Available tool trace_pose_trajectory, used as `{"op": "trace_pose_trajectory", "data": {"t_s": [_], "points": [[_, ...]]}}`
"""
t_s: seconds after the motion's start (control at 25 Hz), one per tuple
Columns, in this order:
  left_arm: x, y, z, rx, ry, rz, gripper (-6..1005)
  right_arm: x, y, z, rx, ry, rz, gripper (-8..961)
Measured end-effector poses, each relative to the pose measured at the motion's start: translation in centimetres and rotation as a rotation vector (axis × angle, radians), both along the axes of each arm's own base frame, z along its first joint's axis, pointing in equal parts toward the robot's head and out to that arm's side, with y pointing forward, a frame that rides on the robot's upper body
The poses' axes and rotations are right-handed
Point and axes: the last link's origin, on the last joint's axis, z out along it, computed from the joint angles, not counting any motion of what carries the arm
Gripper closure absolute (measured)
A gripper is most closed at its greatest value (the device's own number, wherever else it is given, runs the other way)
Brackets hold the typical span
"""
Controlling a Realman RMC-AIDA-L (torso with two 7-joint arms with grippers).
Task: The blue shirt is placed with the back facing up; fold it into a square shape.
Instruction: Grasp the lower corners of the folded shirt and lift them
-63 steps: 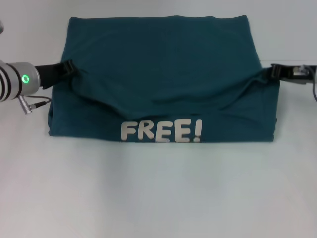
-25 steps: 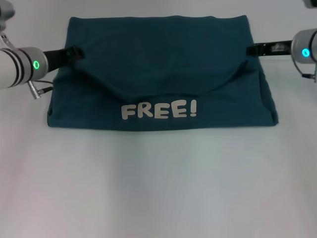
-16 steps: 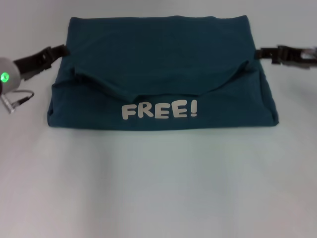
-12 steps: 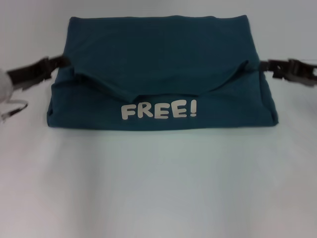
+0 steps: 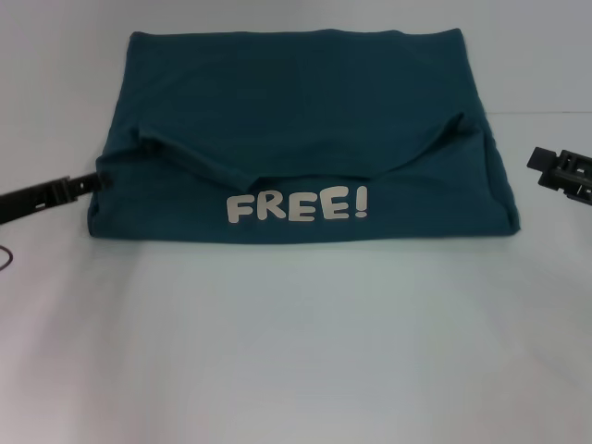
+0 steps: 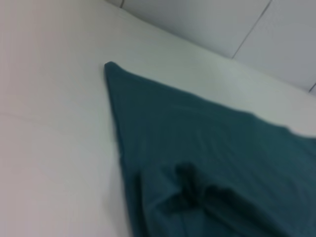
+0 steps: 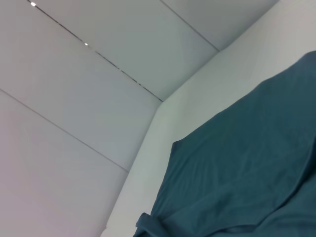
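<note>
The blue shirt [image 5: 305,120] lies folded on the white table, with a loose flap folded over its middle. Pale "FREE!" lettering [image 5: 298,205] shows along its near edge. My left gripper [image 5: 92,181] is low at the shirt's near left edge, its tip at the cloth and holding nothing. My right gripper [image 5: 538,168] is off the shirt's right side, apart from the cloth, open and empty. The left wrist view shows the shirt's [image 6: 197,138] far corner and a rumpled fold. The right wrist view shows the shirt [image 7: 247,168] from the other side.
The white table [image 5: 296,351] stretches wide in front of the shirt. A pale wall [image 7: 98,74] stands behind the table's far edge. A thin cable [image 5: 5,257] shows at the left border.
Both grippers carried the shirt's front edge back over the body, let it go, then drew outward and toward me. The flap now lies on the shirt.
</note>
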Motion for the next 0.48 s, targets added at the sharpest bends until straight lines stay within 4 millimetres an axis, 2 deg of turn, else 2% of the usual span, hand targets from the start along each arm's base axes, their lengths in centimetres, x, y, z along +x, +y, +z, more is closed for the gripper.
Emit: {"op": "trace_pose_trajectory", "data": {"t_s": [0.48], "points": [[-0.2, -0.6, -1.9, -0.032, -0.016, 0.02, 233, 0.2, 0.6, 0.2, 0.013, -0.013, -0.021, 265]]}}
